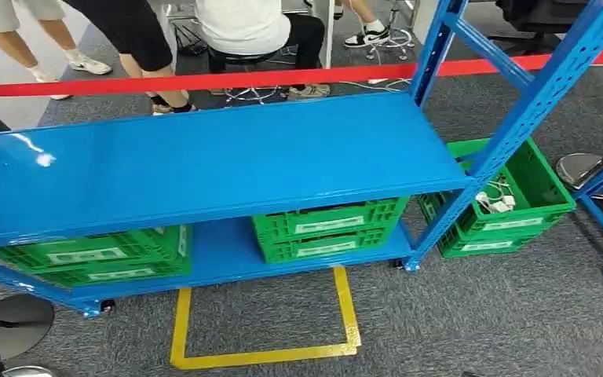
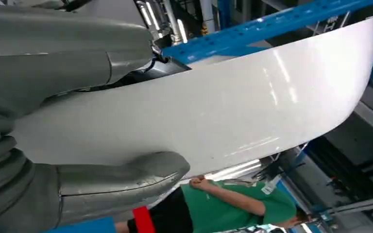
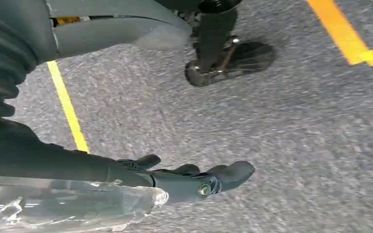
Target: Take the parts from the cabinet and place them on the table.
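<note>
One smooth curved white part (image 2: 233,107), L hand (image 2: 77,121)

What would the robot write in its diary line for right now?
left hand: holds white curved part | right hand: empty | ahead: blue rack, green crates

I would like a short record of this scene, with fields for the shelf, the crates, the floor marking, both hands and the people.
shelf: blue metal rack, top board bare
crates: green crates on the lower board; another green crate on the floor to the right, with small white parts inside
floor marking: yellow tape square on grey carpet
left robot hand: holds a large curved white panel
right robot hand: hangs over the carpet; a clear plastic item lies beside it, not held
people: people behind the red tape
</note>
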`<state>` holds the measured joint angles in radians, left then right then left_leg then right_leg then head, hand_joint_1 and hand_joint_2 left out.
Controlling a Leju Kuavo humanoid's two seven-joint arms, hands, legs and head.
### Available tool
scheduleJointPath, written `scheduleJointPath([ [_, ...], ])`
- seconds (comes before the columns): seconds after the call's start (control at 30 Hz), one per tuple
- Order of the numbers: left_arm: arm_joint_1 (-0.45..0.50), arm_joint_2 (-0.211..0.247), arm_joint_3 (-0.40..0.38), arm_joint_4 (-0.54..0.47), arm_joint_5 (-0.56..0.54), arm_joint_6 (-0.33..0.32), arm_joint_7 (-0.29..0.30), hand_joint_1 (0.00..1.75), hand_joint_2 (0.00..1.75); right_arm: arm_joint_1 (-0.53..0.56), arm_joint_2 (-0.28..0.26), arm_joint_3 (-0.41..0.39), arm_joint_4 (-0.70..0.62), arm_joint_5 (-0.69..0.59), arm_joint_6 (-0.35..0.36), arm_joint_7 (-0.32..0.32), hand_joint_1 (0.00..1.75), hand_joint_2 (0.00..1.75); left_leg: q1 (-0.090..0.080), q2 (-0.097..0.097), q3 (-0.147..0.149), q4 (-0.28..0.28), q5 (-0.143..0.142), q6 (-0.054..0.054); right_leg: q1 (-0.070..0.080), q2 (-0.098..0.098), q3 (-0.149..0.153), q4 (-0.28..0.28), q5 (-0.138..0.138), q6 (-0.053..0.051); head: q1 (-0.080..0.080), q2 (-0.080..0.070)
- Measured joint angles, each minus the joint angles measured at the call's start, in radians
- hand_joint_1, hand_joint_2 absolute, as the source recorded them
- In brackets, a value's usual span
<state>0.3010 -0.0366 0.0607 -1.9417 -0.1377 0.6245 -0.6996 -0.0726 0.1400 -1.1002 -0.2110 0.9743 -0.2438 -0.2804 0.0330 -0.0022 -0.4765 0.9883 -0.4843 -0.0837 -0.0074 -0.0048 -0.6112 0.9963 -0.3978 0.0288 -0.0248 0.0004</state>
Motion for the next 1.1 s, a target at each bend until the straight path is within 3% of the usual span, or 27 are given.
scheduleJointPath([
  [0.03,0.002,-0.001,0.000,-0.002,-0.010,0.001,0.000,1.75,1.75,0.000,-0.001,0.000,-0.001,-0.002,-0.002,-0.001,0.00,1.75,-0.007,-0.005,0.014,-0.029,-0.009,0.017,0.001,0.000,-0.008,0.007,0.006,0.007,-0.001,0.000],
  [0.13,0.008,-0.003,-0.002,-0.003,-0.016,0.004,0.000,1.75,1.75,0.005,-0.003,0.000,-0.002,-0.007,-0.001,-0.006,0.00,1.75,-0.011,-0.001,-0.014,-0.018,-0.001,0.049,0.000,0.001,-0.016,0.002,0.034,0.020,0.000,0.000],
  [0.17,0.007,-0.003,-0.001,-0.003,-0.012,0.004,0.000,1.75,1.75,0.007,-0.003,0.000,-0.002,-0.007,0.003,-0.011,0.00,1.75,-0.006,0.003,-0.025,-0.020,0.009,0.065,-0.003,0.000,-0.025,0.005,0.031,0.025,0.000,0.000],
  [0.2,0.008,-0.003,-0.001,-0.005,-0.007,0.004,0.000,1.75,1.75,0.008,-0.003,0.000,-0.002,-0.007,0.008,-0.016,0.00,1.75,-0.008,0.003,-0.037,-0.020,0.019,0.079,-0.003,0.001,-0.042,0.031,-0.022,0.028,0.003,0.000],
  [0.27,0.007,-0.003,0.001,-0.012,-0.005,-0.003,0.000,1.75,1.75,0.005,-0.003,0.000,-0.002,-0.008,0.014,-0.030,0.00,1.75,-0.011,0.005,-0.060,-0.019,0.039,0.089,-0.002,0.002,-0.076,0.177,-0.149,0.032,0.010,0.000],
  [0.3,0.007,-0.003,0.001,-0.011,-0.006,-0.006,0.000,1.75,1.75,0.003,-0.003,0.000,-0.002,-0.008,0.021,-0.036,0.00,1.75,-0.015,0.006,-0.071,-0.019,0.049,0.091,-0.003,0.002,-0.090,0.253,-0.189,0.033,0.012,0.000],
  [0.33,0.007,-0.003,0.001,-0.011,-0.014,-0.008,0.000,1.75,1.75,0.001,-0.002,0.000,-0.002,-0.006,0.026,-0.042,0.00,1.75,-0.018,0.006,-0.085,-0.018,0.060,0.093,-0.003,0.002,-0.094,0.308,-0.203,0.032,0.011,0.000],
  [0.37,0.007,-0.004,0.001,-0.011,-0.027,-0.007,0.000,1.75,1.75,-0.001,-0.002,0.000,-0.002,-0.004,0.030,-0.048,0.00,1.75,-0.021,0.006,-0.099,-0.018,0.070,0.093,-0.002,0.002,-0.081,0.327,-0.182,0.030,0.013,0.000],
  [0.4,0.007,-0.003,0.000,-0.011,-0.035,-0.006,0.000,1.75,1.75,-0.003,-0.002,0.000,-0.002,0.000,0.032,-0.051,0.00,1.75,-0.024,0.006,-0.112,-0.017,0.081,0.093,-0.001,0.002,-0.050,0.304,-0.140,0.025,0.012,0.000],
  [0.43,0.007,-0.003,0.000,-0.012,-0.037,-0.003,0.000,1.75,1.75,-0.005,-0.002,0.000,-0.002,0.003,0.036,-0.055,0.00,1.75,-0.026,0.006,-0.125,-0.017,0.092,0.091,0.000,0.003,0.000,0.245,-0.099,0.018,0.012,0.000],
  [0.47,0.007,-0.003,0.000,-0.014,-0.037,0.000,0.000,1.75,1.75,-0.009,-0.002,0.002,-0.002,0.008,0.039,-0.055,0.00,1.75,-0.027,0.005,-0.135,-0.017,0.103,0.089,0.004,0.003,0.066,0.156,-0.080,0.009,0.011,0.000],
  [0.5,0.007,-0.002,0.000,-0.017,-0.035,0.002,0.000,1.75,1.75,-0.015,-0.002,0.005,-0.002,0.011,0.040,-0.056,0.00,1.75,-0.027,0.005,-0.141,-0.016,0.112,0.085,0.007,0.003,0.128,0.059,-0.109,0.002,0.011,0.000],
  [0.53,0.007,-0.002,0.000,-0.021,-0.033,0.004,0.000,1.75,1.75,-0.020,-0.002,0.010,-0.002,0.013,0.041,-0.056,0.00,1.75,-0.031,0.005,-0.144,-0.014,0.120,0.079,0.010,0.005,0.188,-0.029,-0.139,0.004,0.010,0.000],
  [0.6,0.005,0.000,-0.002,-0.025,-0.033,0.004,0.000,1.75,1.75,-0.024,-0.001,0.010,-0.002,0.013,0.042,-0.056,0.00,1.75,-0.026,0.008,-0.144,-0.019,0.140,0.068,0.016,0.007,0.171,-0.033,-0.137,0.004,0.013,0.000],
  [0.67,0.008,0.002,-0.004,-0.026,-0.032,0.005,-0.001,1.75,1.75,-0.021,0.000,0.012,-0.002,0.014,0.042,-0.055,0.00,1.75,-0.023,0.006,-0.151,-0.023,0.154,0.054,0.014,0.005,0.155,-0.032,-0.116,-0.013,0.014,0.000],
  [0.7,0.010,0.005,-0.004,-0.027,-0.032,0.005,-0.001,1.75,1.75,-0.022,0.001,0.013,-0.002,0.014,0.042,-0.054,0.00,1.75,-0.022,0.006,-0.160,-0.010,0.112,0.049,0.011,-0.001,0.143,-0.032,-0.105,-0.021,0.013,0.000],
  [0.73,0.010,0.006,-0.004,-0.028,-0.032,0.005,-0.001,1.75,1.75,-0.021,0.001,0.014,-0.002,0.014,0.042,-0.054,0.00,1.75,-0.022,0.005,-0.175,0.038,0.038,0.044,0.011,-0.001,0.129,-0.032,-0.093,-0.029,0.010,0.000],
  [0.8,0.010,0.011,-0.005,-0.028,-0.033,0.007,-0.001,1.75,1.75,-0.024,0.001,0.014,-0.002,0.015,0.042,-0.047,0.00,1.75,-0.022,0.005,-0.212,0.201,-0.084,0.038,0.011,-0.002,0.104,-0.030,-0.065,-0.033,0.010,0.000],
  [0.83,0.010,0.012,-0.006,-0.028,-0.032,0.007,-0.001,1.75,1.75,-0.022,0.001,0.014,-0.002,0.017,0.042,-0.045,0.00,1.75,-0.022,0.005,-0.222,0.272,-0.104,0.037,0.012,-0.002,0.085,-0.028,-0.051,-0.032,0.010,0.000],
  [0.87,0.011,0.013,-0.007,-0.028,-0.030,0.007,-0.001,1.75,1.75,-0.020,0.001,0.014,-0.002,0.018,0.042,-0.044,0.00,1.75,-0.022,0.005,-0.218,0.305,-0.088,0.036,0.012,-0.002,0.067,-0.025,-0.039,-0.030,0.010,0.000],
  [0.9,0.012,0.013,-0.007,-0.028,-0.027,0.007,-0.001,1.75,1.75,-0.018,0.001,0.015,-0.002,0.020,0.042,-0.042,0.00,1.75,-0.022,0.005,-0.195,0.300,-0.052,0.036,0.012,-0.002,0.048,-0.021,-0.028,-0.028,0.010,0.000],
  [0.93,0.013,0.013,-0.008,-0.028,-0.026,0.007,-0.001,1.75,1.75,-0.015,0.001,0.016,-0.002,0.021,0.042,-0.036,0.00,1.75,-0.021,0.005,-0.159,0.260,-0.012,0.036,0.011,-0.003,0.029,-0.014,-0.019,-0.024,0.010,0.000],
  [0.97,0.014,0.013,-0.010,-0.029,-0.029,0.009,-0.001,1.75,1.75,-0.013,0.001,0.016,-0.002,0.023,0.041,-0.028,0.00,1.75,-0.020,0.005,-0.102,0.186,0.016,0.037,0.009,-0.002,0.011,-0.007,-0.011,-0.020,0.010,0.000],
  [1.0,0.016,0.013,-0.011,-0.031,-0.035,0.013,-0.001,1.75,1.75,-0.014,0.001,0.016,-0.002,0.024,0.040,-0.018,0.00,1.75,-0.019,0.005,-0.034,0.094,0.013,0.036,0.010,-0.001,0.000,0.001,-0.002,-0.015,0.010,0.000],
  [1.03,0.015,0.014,-0.014,-0.034,-0.044,0.016,-0.001,1.75,1.75,-0.013,-0.002,0.016,-0.003,0.026,0.039,-0.010,0.00,1.75,-0.019,0.004,0.030,-0.001,-0.017,0.036,0.018,0.000,-0.014,0.009,0.005,-0.010,0.009,0.000],
  [1.07,0.016,0.015,-0.018,-0.038,-0.048,0.023,-0.001,1.75,1.75,-0.013,-0.002,0.016,-0.003,0.030,0.039,0.000,0.00,1.75,-0.021,0.001,0.041,-0.040,-0.040,0.053,0.018,0.000,-0.023,0.012,0.019,-0.006,0.012,0.000],
  [1.1,0.019,0.014,-0.020,-0.039,-0.051,0.030,-0.001,1.75,1.75,-0.013,-0.003,0.016,-0.003,0.033,0.039,0.010,0.00,1.75,-0.022,0.001,0.031,-0.034,-0.035,0.060,0.017,0.000,-0.027,0.010,0.031,-0.003,0.011,0.000],
])
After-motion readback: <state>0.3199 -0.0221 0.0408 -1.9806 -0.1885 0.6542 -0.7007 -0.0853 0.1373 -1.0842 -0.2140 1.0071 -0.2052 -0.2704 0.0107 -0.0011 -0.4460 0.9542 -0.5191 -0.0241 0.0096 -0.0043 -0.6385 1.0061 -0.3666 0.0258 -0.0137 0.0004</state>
